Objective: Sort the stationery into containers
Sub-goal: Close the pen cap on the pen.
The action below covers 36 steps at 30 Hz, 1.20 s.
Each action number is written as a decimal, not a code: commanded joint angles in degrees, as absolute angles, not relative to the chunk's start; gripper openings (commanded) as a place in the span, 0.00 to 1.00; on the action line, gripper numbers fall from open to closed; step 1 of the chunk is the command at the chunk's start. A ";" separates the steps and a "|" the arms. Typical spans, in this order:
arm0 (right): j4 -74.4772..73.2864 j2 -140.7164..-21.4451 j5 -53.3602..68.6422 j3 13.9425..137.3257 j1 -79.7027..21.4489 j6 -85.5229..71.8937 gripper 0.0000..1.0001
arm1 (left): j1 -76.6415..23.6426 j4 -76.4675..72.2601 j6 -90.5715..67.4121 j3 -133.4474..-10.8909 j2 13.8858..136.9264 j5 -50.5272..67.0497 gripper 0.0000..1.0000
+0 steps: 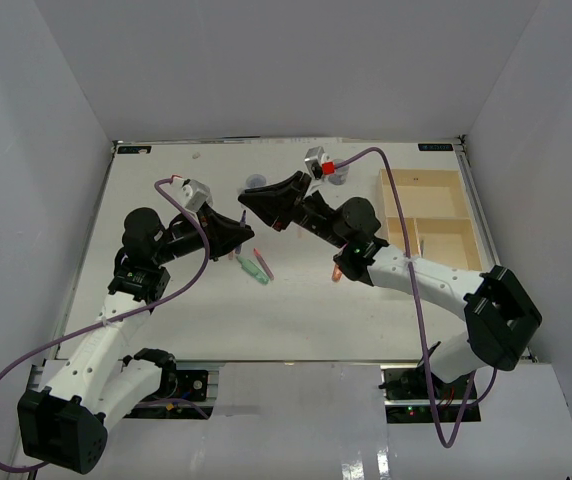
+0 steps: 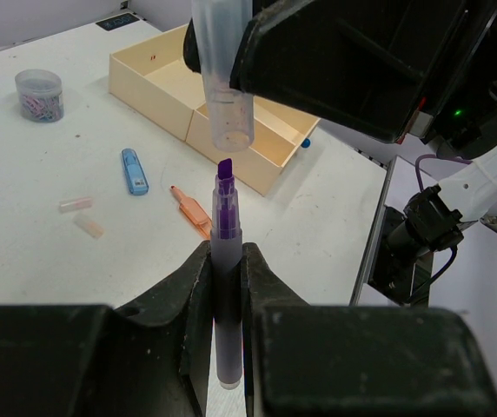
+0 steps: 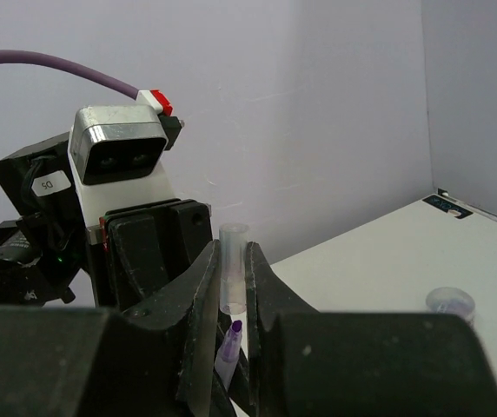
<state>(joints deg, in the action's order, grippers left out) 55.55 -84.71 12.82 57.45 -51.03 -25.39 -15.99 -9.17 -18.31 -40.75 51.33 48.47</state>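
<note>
Enclosure: three plain matte panels, pale grey-white, box in the workspace: left wall, back wall, right wall. Each meets the surface at a straight seam. Surface flat, white, a few faint specks towards the far edge. Small dark label at the far-left corner, a second label at the far-right. Glossy white ledge along the near side. Light even, diffuse; shadows soft. In the right wrist view the walls read faintly lilac, with a vertical corner seam
</note>
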 commanded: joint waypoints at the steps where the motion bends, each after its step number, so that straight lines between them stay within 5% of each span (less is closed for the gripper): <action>1: 60.38 -84.90 13.71 58.45 -51.33 -26.28 0.08 | -16.35 -10.46 -18.28 -40.25 51.24 48.87 0.00; 36: 63.37 -85.52 13.62 54.32 -51.59 -27.51 0.08 | -16.35 -11.87 -18.54 -39.46 50.10 49.22 0.00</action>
<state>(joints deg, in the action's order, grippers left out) 58.98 -85.65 13.72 55.16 -51.13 -26.87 -16.10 -10.20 -18.39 -39.99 51.27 48.62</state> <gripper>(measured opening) 0.180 0.243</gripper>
